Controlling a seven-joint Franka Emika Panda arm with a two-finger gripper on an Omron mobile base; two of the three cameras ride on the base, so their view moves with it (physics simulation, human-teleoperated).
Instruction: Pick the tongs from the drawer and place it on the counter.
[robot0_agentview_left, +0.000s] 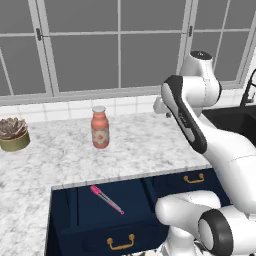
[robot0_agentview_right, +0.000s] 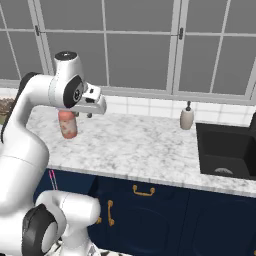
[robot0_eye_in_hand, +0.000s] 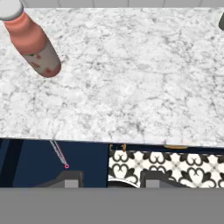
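While the tongs lie whole in the drawer, the hand view shows the end effector released, empty.

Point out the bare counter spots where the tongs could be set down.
The widest bare patch of counter runs from the bottle right to the sink. A smaller one lies between the bottle and the succulent pot. The tongs lie in the drawer.

Salmon-red bottle with white cap upright near the tiled backsplash. Potted succulent far left. Soap dispenser just beside dark sink. Grey-paned windows behind. Patterned floor tiles below.
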